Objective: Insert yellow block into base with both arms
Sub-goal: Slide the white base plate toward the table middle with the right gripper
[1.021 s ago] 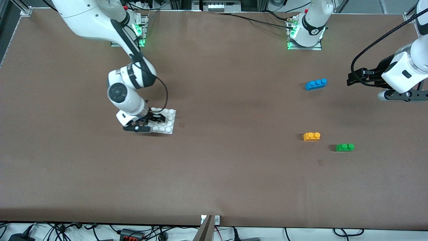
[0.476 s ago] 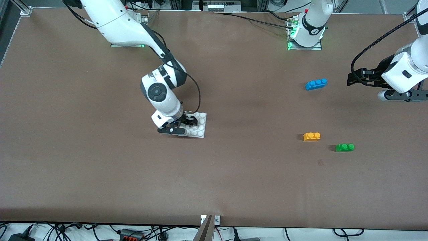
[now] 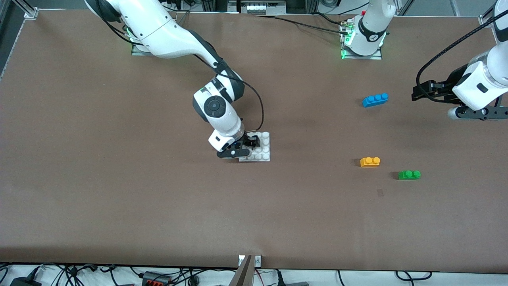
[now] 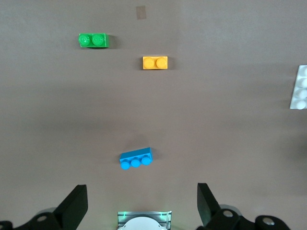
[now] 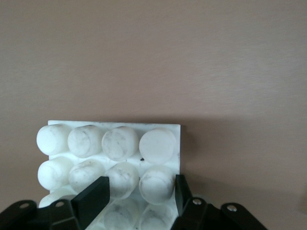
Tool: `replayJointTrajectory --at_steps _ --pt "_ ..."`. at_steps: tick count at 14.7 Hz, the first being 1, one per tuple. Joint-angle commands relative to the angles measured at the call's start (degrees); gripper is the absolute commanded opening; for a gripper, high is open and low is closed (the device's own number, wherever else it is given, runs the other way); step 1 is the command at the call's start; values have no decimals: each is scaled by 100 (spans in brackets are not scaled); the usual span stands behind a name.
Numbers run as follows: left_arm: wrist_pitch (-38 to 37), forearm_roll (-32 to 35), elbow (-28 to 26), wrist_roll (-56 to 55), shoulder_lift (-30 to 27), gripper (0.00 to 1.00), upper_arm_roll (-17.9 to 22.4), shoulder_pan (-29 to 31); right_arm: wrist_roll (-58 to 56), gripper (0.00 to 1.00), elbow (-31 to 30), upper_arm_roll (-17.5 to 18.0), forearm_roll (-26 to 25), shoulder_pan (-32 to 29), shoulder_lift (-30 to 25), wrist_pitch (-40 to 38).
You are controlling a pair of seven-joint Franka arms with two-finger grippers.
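Right gripper (image 3: 253,143) jaws: closed on the white base (image 3: 262,153), mid-table
Left gripper (image 3: 414,95) jaws: spread wide, empty, waiting above the left arm's end
Yellow block (image 3: 370,161): on the table, between base and green brick (image 3: 409,174), well apart from both grippers

Blue brick (image 3: 375,99), green brick (image 3: 409,174) lie apart on brown table (image 3: 119,198)

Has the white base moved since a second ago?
Yes. The base, held by the right end effector, has moved toward the left arm's end of the table, closer to the unmoved yellow block.
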Motion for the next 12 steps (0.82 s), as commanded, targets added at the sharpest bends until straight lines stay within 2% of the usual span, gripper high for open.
replayJointTrajectory --at_steps 1,5,8,12 --pt "-100 -92 47 131 -62 100 9 15 42 63 302 235 92 56 298 83" --pt "-100 -83 47 131 -62 100 9 15 60 64 435 464 101 56 307 74" --pt "-100 -91 47 131 -62 100 9 15 77 64 461 482 110 39 298 74" --pt "-100 -83 56 131 -62 100 9 15 104 66 619 482 461 -32 254 30"
